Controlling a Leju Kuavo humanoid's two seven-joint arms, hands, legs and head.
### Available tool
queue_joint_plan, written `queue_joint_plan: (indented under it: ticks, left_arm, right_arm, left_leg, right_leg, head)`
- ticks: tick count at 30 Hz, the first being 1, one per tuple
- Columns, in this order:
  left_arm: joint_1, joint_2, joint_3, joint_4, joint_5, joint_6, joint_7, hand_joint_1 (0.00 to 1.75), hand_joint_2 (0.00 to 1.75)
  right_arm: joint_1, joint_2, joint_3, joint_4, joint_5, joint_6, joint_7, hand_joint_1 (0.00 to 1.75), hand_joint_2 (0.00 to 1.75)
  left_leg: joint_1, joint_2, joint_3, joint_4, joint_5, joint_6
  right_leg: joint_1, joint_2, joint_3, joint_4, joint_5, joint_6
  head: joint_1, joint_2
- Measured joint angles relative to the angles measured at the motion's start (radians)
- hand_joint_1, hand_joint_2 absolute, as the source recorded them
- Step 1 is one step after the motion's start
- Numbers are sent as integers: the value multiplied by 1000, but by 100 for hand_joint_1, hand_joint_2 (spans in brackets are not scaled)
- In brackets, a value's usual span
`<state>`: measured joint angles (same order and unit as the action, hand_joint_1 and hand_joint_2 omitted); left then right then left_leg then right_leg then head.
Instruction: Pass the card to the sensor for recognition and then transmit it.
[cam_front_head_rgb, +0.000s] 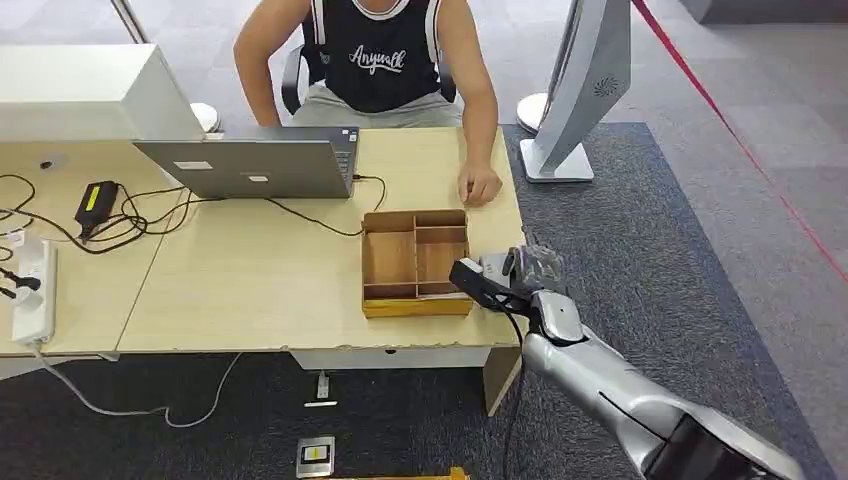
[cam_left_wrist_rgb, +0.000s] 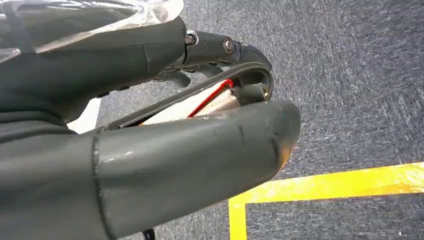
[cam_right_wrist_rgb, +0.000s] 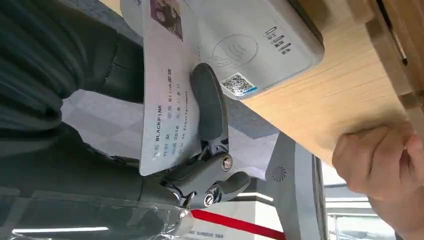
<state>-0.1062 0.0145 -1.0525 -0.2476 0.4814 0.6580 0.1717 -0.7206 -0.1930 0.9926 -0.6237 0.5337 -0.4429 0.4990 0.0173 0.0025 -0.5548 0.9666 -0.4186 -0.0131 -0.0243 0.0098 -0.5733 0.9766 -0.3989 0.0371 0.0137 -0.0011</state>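
My right hand (cam_front_head_rgb: 518, 281) hovers at the table's right front corner, beside the wooden box. In the right wrist view that hand (cam_right_wrist_rgb: 202, 172) pinches a white ID card (cam_right_wrist_rgb: 167, 95) with a small photo and printed text; a dark finger (cam_right_wrist_rgb: 207, 107) lies across its face. The card hangs close over the white sensor (cam_right_wrist_rgb: 250, 45), a flat reader with a contactless symbol and a QR sticker lying on the table (cam_right_wrist_rgb: 320, 95); whether they touch I cannot tell. The sensor (cam_front_head_rgb: 494, 266) peeks out just left of the hand. My left hand (cam_left_wrist_rgb: 165, 150) hangs over the carpet, holding nothing.
A person sits behind the table (cam_front_head_rgb: 250, 280), one hand (cam_front_head_rgb: 481, 187) resting near the box (cam_front_head_rgb: 413, 305), which has several compartments. A laptop (cam_front_head_rgb: 250, 165), cables and a power strip (cam_front_head_rgb: 30, 290) lie on the left. A white stand (cam_front_head_rgb: 580, 90) rises on the right carpet.
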Motion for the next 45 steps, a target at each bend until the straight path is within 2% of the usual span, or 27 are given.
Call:
queue_joint_plan:
  ticks: [11, 19, 29, 40, 45]
  left_arm:
    - [0, 0, -2, -7, -6, 0, 10, 0, 0]
    - [-2, 0, -16, -14, -4, 0, 10, 0, 0]
    - [-4, -1, -25, -16, -2, 0, 9, 0, 0]
    - [-36, -9, -55, -16, -30, -3, 18, 0, 0]
    - [-49, -13, -59, -16, -34, -6, 23, 0, 0]
  right_arm:
    - [-7, -2, -8, 14, -4, -48, -11, 175, 175]
    - [-79, -44, -37, -48, 39, -30, 72, 175, 175]
    - [-95, -71, -58, -124, 63, -23, 91, 175, 175]
    - [-211, -93, -57, -242, 151, 65, 144, 175, 175]
    - [-240, -61, -45, -256, 170, 102, 132, 175, 175]
  left_leg:
    - [0, 0, 0, 0, 0, 0]
    - [-1, 0, -1, 0, 2, 0]
    - [0, 0, -2, 0, 1, 1]
    - [0, 0, -3, 0, 2, 1]
    - [0, 0, -4, 0, 2, 0]
  right_leg:
    - [0, 0, 1, 0, 0, 0]
    - [0, 0, -1, 0, 2, 0]
    - [0, 0, -1, 0, 1, 0]
    - [0, 0, -2, 0, 2, 0]
    - [0, 0, -3, 1, 1, 0]
  head:
    - [0, 0]
    - [0, 0]
    - [0, 0]
    - [0, 0]
    - [0, 0]
